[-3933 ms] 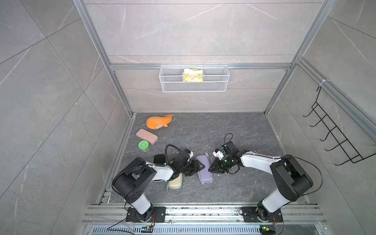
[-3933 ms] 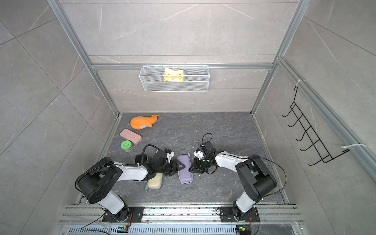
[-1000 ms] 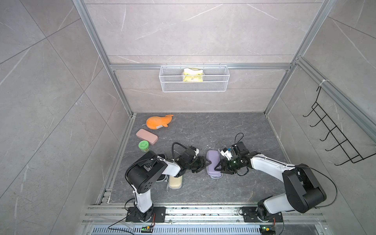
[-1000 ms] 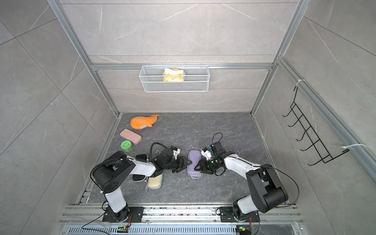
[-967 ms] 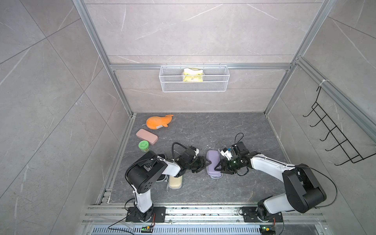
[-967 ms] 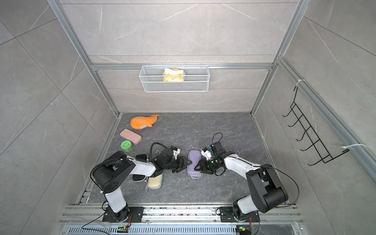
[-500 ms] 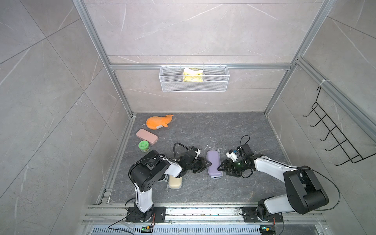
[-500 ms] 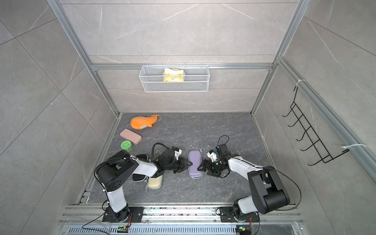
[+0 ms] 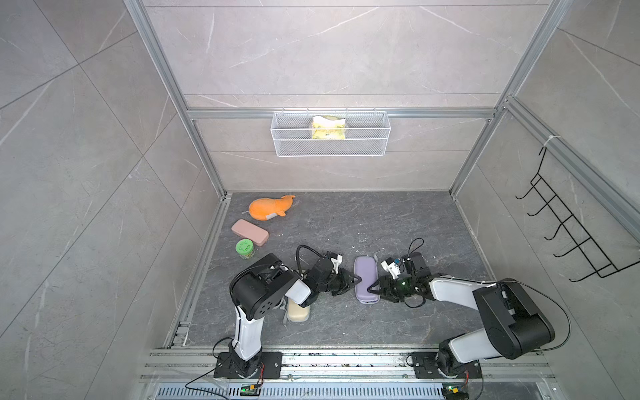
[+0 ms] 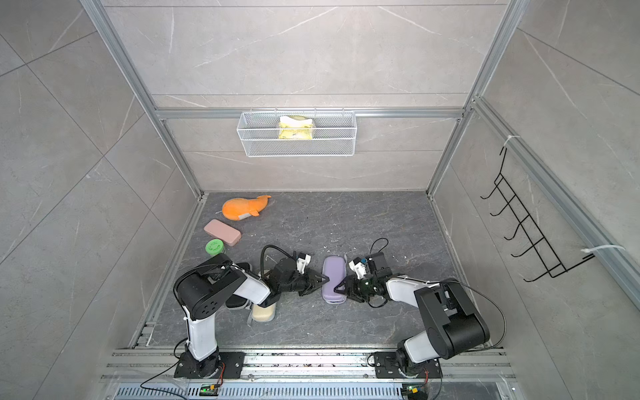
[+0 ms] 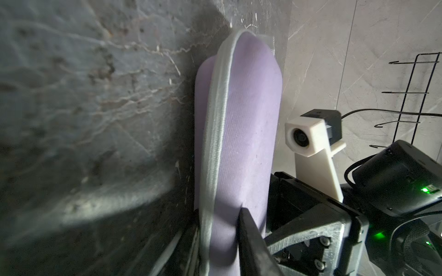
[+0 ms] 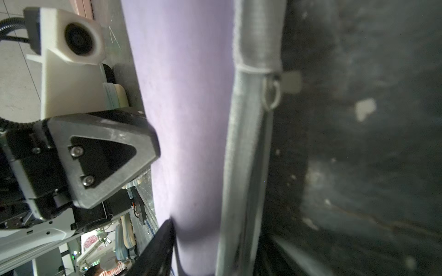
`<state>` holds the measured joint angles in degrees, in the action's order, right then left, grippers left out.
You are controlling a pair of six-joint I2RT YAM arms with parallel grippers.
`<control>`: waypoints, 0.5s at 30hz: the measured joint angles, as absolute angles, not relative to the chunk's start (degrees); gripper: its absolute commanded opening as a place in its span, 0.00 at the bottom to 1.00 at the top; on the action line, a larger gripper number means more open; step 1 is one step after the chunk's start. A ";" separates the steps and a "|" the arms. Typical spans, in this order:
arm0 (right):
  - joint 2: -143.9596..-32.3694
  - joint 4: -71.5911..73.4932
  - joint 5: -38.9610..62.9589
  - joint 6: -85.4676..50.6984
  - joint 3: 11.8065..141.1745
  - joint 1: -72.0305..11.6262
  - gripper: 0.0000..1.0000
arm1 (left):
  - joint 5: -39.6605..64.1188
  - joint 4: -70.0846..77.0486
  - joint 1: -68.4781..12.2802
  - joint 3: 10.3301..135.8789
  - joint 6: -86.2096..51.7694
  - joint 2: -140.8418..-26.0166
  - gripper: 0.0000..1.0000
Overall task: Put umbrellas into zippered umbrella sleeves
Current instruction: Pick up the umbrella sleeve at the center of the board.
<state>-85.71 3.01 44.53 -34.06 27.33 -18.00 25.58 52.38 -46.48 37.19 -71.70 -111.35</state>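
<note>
Shifted rightward and straightened, the lavender sleeve (image 9: 365, 277) lies on the table (image 9: 346, 225) between both arms, long axis pointing away from them. The left pincer (image 9: 358, 279) touches its left edge, the right pincer (image 9: 372, 287) its right edge, nearer the zip pull (image 12: 271, 95); if either pinches, I cannot tell.

No text can be read. The print on the green jar lid (image 9: 244, 247) and on the yellow packet (image 9: 328, 129) in the wire basket (image 9: 287, 145) is too small to make out.
</note>
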 measured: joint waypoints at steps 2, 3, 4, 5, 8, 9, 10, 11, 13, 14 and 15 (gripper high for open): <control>-85.73 4.89 45.30 -35.40 26.72 -17.96 0.20 | 25.10 52.77 -46.52 37.06 -71.85 -111.37 0.25; -85.73 5.56 45.67 -35.86 26.59 -18.00 0.17 | 24.88 52.95 -46.52 36.93 -71.90 -111.35 0.25; -85.73 6.28 46.00 -36.53 26.50 -18.02 0.13 | 24.56 53.17 -46.52 36.77 -71.99 -111.31 0.26; -85.73 6.83 46.35 -36.97 26.37 -18.04 0.10 | 24.18 53.21 -46.52 36.58 -72.05 -111.13 0.27; -85.73 9.04 47.22 -38.44 25.54 -18.15 0.02 | 23.49 53.52 -46.52 35.64 -72.51 -110.39 0.35; -85.73 9.65 47.51 -38.85 25.28 -18.20 0.00 | 23.42 53.95 -46.52 35.09 -72.88 -110.15 0.41; -85.73 10.20 47.68 -39.18 25.04 -18.22 0.00 | 23.46 54.17 -46.50 34.57 -73.25 -109.95 0.46; -85.73 10.81 47.81 -39.53 24.86 -18.22 0.00 | 23.81 54.50 -46.52 33.71 -73.95 -109.80 0.51; -85.73 11.79 47.90 -40.36 24.71 -18.20 0.00 | 24.69 56.18 -46.35 32.05 -74.96 -108.90 0.59; -85.73 12.25 47.92 -40.82 24.71 -18.20 0.00 | 25.10 56.62 -46.15 31.14 -75.29 -108.09 0.63; -85.73 12.78 48.03 -41.32 24.67 -18.09 0.00 | 25.36 56.66 -45.93 30.33 -75.50 -107.31 0.66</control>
